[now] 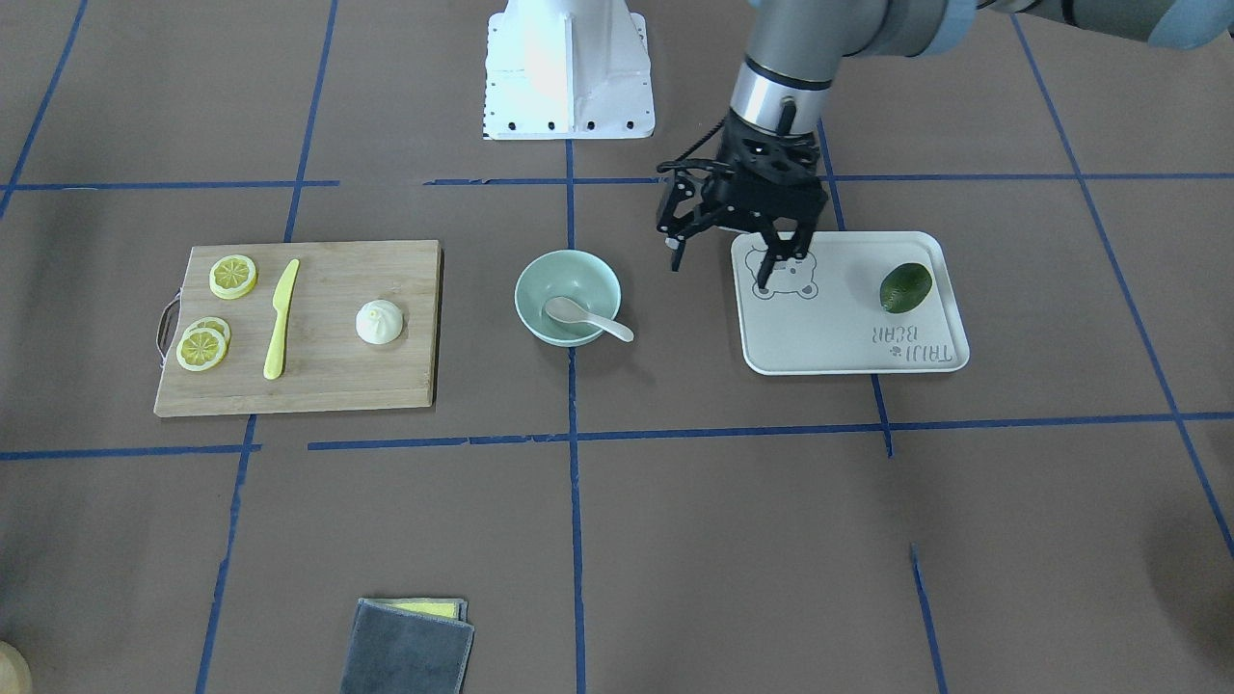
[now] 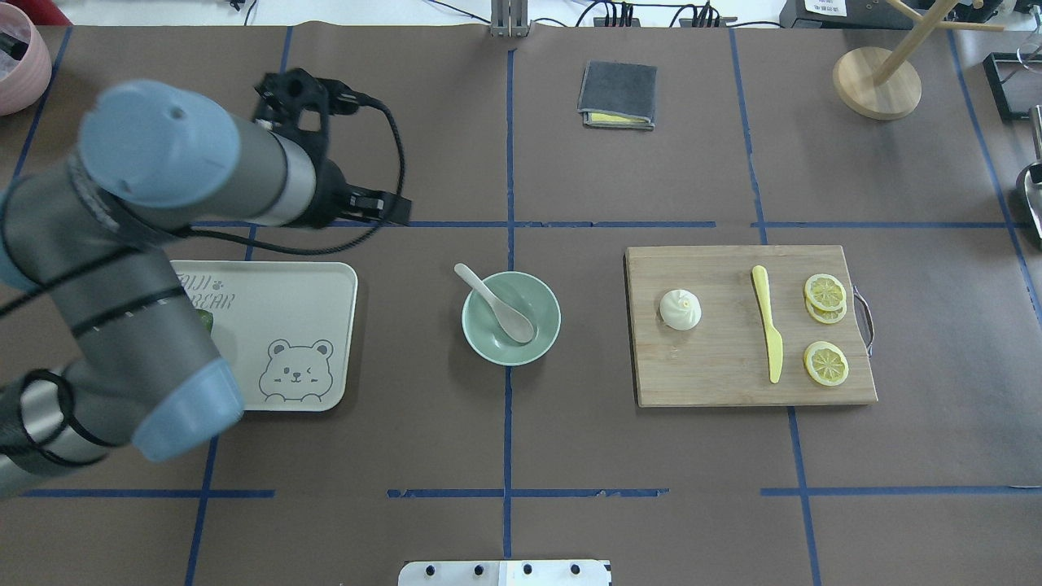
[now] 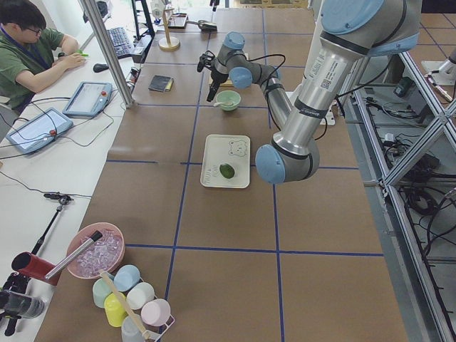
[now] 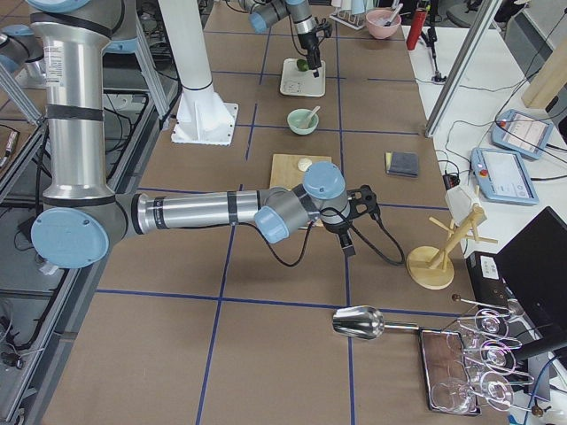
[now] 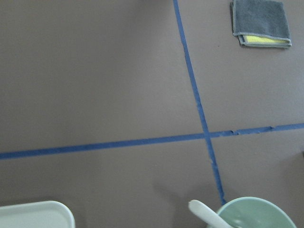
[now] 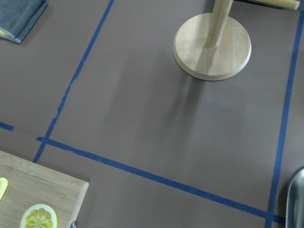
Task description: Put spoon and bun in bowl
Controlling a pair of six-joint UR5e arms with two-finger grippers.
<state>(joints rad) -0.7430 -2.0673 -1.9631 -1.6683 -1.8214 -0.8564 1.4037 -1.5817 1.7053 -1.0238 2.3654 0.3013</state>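
The pale spoon [image 1: 588,318] lies with its scoop in the mint-green bowl [image 1: 528,289] and its handle resting over the rim; both also show in the overhead view as the spoon [image 2: 498,306] and the bowl [image 2: 540,295]. The white pleated bun [image 1: 380,321] sits on the wooden cutting board [image 1: 337,381], apart from the bowl. My left gripper [image 1: 721,265] is open and empty, above the table between the bowl and the tray's edge. My right gripper [image 4: 348,241] shows only in the exterior right view, beyond the board's far side; it is open.
A white bear-print tray [image 1: 839,337] holds a green avocado [image 1: 905,287]. A yellow knife [image 1: 281,318] and lemon slices [image 1: 233,276] lie on the board. A grey cloth [image 1: 410,646] lies at the operators' edge. A wooden stand [image 2: 877,81] is at the far right.
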